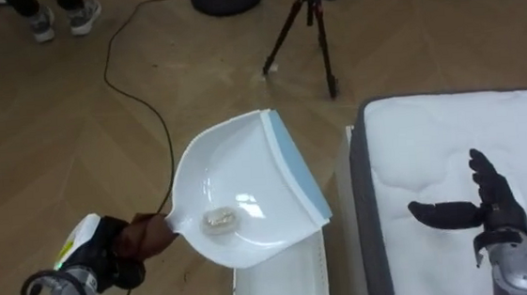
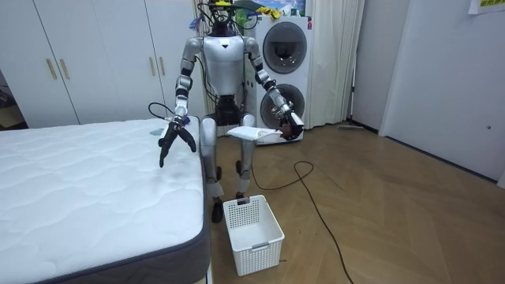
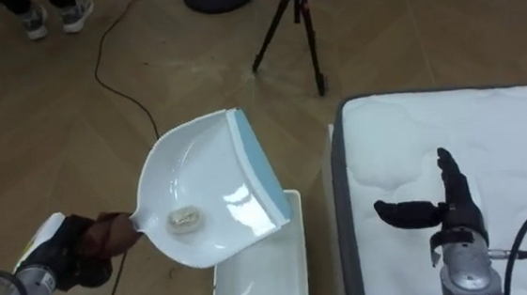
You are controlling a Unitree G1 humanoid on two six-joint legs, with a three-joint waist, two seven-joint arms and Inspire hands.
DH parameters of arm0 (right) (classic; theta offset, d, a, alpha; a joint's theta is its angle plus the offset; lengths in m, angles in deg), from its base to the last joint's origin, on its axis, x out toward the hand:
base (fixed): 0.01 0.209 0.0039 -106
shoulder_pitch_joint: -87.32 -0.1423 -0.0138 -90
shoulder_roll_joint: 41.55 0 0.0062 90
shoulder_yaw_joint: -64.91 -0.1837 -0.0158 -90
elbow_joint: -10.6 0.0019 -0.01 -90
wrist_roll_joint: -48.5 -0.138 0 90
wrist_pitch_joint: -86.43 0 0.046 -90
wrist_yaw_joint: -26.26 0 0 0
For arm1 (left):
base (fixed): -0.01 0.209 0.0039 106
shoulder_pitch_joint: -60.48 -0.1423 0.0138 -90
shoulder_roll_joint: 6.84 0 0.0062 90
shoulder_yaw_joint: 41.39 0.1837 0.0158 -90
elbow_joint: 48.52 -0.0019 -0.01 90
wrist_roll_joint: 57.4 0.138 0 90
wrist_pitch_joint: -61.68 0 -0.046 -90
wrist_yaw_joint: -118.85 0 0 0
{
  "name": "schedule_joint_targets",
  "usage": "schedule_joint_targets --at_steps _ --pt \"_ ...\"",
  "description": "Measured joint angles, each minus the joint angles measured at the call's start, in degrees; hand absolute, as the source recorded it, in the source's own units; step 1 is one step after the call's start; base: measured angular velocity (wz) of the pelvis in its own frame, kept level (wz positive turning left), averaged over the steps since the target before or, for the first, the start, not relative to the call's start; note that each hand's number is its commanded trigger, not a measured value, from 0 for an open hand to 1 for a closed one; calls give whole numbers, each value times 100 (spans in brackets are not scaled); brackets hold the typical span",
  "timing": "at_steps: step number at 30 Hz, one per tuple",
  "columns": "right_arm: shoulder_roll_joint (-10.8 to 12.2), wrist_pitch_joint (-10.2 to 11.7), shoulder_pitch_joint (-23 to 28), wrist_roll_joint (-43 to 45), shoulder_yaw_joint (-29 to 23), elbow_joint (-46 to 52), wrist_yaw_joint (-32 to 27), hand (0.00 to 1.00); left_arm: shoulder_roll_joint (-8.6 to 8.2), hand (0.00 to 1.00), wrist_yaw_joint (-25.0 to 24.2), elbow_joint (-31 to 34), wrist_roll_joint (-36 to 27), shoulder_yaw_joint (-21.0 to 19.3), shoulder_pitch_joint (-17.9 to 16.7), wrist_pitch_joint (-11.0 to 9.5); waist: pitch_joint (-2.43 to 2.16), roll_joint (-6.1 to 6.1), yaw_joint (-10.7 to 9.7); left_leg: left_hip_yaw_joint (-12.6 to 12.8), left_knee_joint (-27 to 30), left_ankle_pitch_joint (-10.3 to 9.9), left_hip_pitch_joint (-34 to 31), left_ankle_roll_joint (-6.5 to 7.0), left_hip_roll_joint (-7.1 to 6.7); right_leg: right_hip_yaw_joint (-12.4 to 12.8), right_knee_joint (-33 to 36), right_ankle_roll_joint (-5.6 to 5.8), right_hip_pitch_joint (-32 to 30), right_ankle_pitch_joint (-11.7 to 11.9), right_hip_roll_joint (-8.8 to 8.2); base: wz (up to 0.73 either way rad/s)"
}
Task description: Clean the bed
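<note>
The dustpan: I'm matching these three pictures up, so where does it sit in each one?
Left eye view: dustpan at the centre, its handle in the left hand at lower left.
Right eye view: dustpan left of centre.
Room view: dustpan in the upper middle, at the robot's waist height.
Shared landmark: the white basket on the floor, below the dustpan in each picture.

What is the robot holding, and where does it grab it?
Its left hand grips the white dustpan by its brown handle; its right hand holds nothing.
</note>
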Motion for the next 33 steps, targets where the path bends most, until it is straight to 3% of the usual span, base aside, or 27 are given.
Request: schedule_joint_targets --at_steps 3,6,8,11,15,17,22,27,33 --pt "0 134 -17 39 -3 -130 -49 0 50 100 74 -381 99 11 344 -1 5 8 -17 -2 88 0 -242 0 -2 -1 59 -2 -226 1 -9 4" --pt "2 203 -174 41 -37 -361 -175 0 227 100 91 -456 259 97 656 -79 55 90 -112 23 198 0 -455 -1 -1 22 96 1 -377 1 -16 14" --pt "-1 322 -257 39 -32 -432 -227 0 410 100 275 -590 346 183 879 -166 104 185 -162 164 283 -1 -645 1 20 92 191 7 -585 -1 -23 -3" --pt "-1 326 -254 41 59 -451 -219 0 620 100 445 -810 653 384 1160 -162 118 296 -197 299 288 6 -837 12 3 181 374 23 -895 -12 -89 -12" --pt "-3 365 -246 57 116 -497 -221 0 752 100 570 -1247 1014 564 1445 -167 106 480 -327 376 325 17 -1038 33 -14 265 516 23 -1166 -15 -116 -6" --pt "-23 451 -208 194 121 -509 -225 0 826 100 594 -1382 1116 572 1626 -169 130 593 -428 393 412 17 -1236 33 -13 257 596 19 -1348 -18 -134 0" --pt "-30 662 -212 266 187 -519 -267 0 893 100 702 -1613 1319 782 1940 -158 125 626 -493 581 400 27 -1350 49 8 277 697 -12 -1533 -41 -187 -3" --pt "-31 748 -352 271 287 -711 -283 0 944 100 708 -1612 1638 1066 1991 -126 126 643 -577 614 406 31 -1425 56 12 287 697 -13 -1619 -41 -194 0" --pt "-44 868 -350 433 397 -725 -338 0 1274 100 712 -1639 1751 1571 2074 -127 130 696 -701 648 396 32 -1525 57 25 266 685 -9 -1703 -43 -200 2"
